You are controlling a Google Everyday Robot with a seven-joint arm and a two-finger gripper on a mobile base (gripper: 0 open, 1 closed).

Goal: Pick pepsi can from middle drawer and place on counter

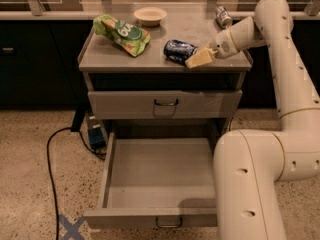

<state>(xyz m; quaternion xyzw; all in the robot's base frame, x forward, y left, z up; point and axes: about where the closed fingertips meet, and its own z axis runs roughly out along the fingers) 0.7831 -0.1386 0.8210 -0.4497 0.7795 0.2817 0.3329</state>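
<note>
The pepsi can (178, 50) lies on its side on the counter (125, 59), right of the middle, near the front edge. My gripper (198, 59) reaches in from the right and sits right against the can's right end, low over the counter. The middle drawer (160, 171) is pulled out below, and its tray holds nothing.
A green chip bag (121, 33) lies at the counter's left. A pale bowl (150, 15) stands at the back. A silvery can (223, 17) lies at the counter's back right corner. The drawer above (165, 104) is closed. My arm's base (260, 184) stands beside the open drawer. A cable (50, 159) runs across the floor.
</note>
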